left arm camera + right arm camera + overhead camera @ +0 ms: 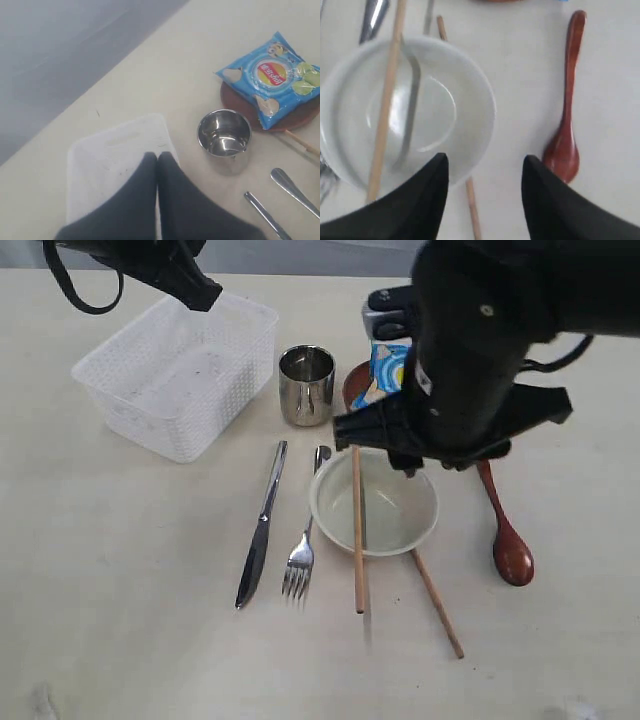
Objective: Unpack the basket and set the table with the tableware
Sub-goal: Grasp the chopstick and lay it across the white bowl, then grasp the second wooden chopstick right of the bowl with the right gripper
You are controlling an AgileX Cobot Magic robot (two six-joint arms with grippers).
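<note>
Blue crinkled chip bag (272, 80) carries a red-and-yellow round emblem, its lettering too blurred to read; it lies on the small brown plate (295, 119). The left gripper (157, 159) is pressed shut on nothing above the white perforated plastic basket (95, 165). The right gripper (485, 167) stands partly open, holding nothing, over the cream round bowl (470, 95) on the cream-beige table (120, 590), with a wooden chopstick (385, 105) across the bowl. In the exterior view its arm hides most of the plate.

Left gripper (157, 156) has fingers together, right gripper (485, 160) apart.
</note>
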